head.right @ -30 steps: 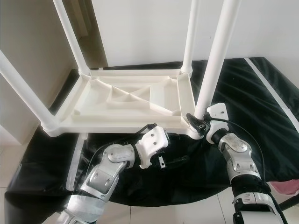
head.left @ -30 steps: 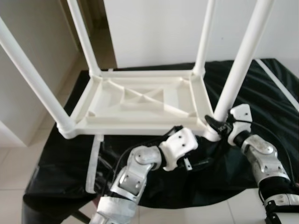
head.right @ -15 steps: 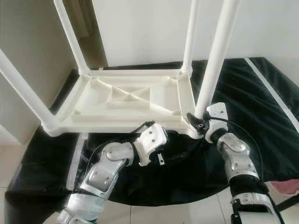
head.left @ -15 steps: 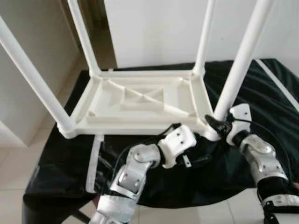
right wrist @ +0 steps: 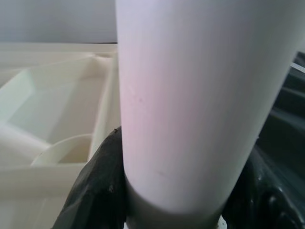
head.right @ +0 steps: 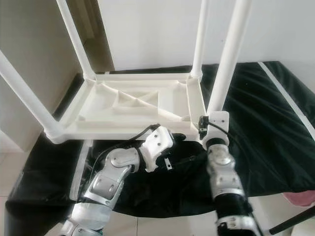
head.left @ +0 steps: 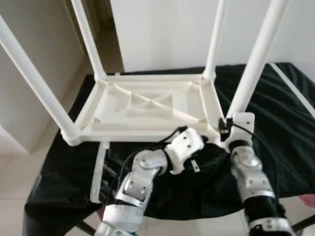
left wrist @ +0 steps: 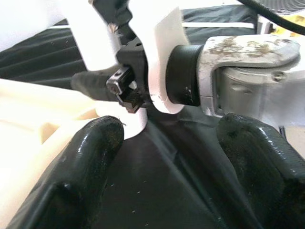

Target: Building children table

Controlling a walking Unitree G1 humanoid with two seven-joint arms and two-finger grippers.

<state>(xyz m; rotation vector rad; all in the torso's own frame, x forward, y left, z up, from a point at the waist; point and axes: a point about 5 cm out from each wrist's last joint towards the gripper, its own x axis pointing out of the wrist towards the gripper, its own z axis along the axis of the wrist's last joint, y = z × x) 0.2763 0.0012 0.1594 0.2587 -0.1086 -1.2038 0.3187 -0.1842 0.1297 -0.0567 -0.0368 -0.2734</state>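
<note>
While the white plastic children's table (head.left: 147, 105) lies upside down on a black cloth (head.left: 275, 98) spread over a low surface, its four white legs point up at the corners.

Right gripper (head.left: 227, 129): at the near-right corner, clamped round the base of the near-right leg (head.left: 253, 64). Right wrist view shows the leg tube (right wrist: 200, 95) pressed between both black fingers (right wrist: 97, 191), one on each side, in contact.

Left gripper (left wrist: 167, 157): fingers spread wide, holding nothing. It sits low over the cloth just under the table's near rim, at about 9 o'clock from the right gripper and close beside it. Left wrist view looks between the two black fingertips (left wrist: 90, 157) at the right wrist and the leg socket; cloth lies in the gap.

Table relative to grippers: tabletop underside with ribbed bracing runs from 10 to 12 o'clock of both grippers.

Surroundings: a white strip (head.left: 98, 172) lies on the cloth at the near-left; pale wall panel (head.left: 167, 29) behind; tiled floor (head.left: 15, 172) at left.
</note>
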